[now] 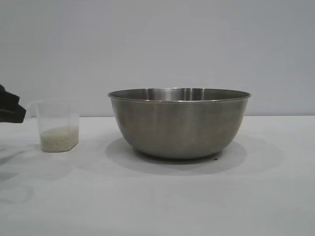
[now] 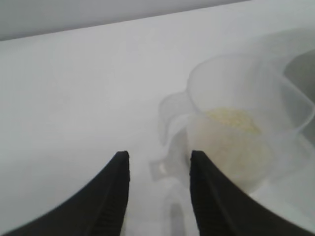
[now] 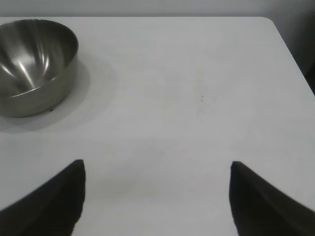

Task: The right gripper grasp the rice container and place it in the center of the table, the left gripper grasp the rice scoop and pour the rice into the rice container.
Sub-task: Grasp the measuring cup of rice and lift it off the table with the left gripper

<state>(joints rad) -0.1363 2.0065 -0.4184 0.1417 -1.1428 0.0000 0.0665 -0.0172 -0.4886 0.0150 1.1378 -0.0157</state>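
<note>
The rice container (image 1: 179, 125), a big steel bowl, stands near the middle of the white table (image 1: 197, 201); it also shows far off in the right wrist view as the bowl (image 3: 34, 64). To its left stands the rice scoop (image 1: 58, 125), a clear cup with rice (image 1: 59, 138) in its bottom. My left gripper (image 1: 12, 109) reaches in from the left edge. Seen from its wrist, the left gripper (image 2: 158, 155) is open with the scoop's loop handle (image 2: 170, 128) still ahead of its fingertips. My right gripper (image 3: 157, 163) stands wide open over bare table, well away from the bowl.
A plain grey wall (image 1: 157, 44) runs behind the table. The table's far corner and edge (image 3: 275, 29) show in the right wrist view. Bare tabletop lies in front of the bowl and to its right.
</note>
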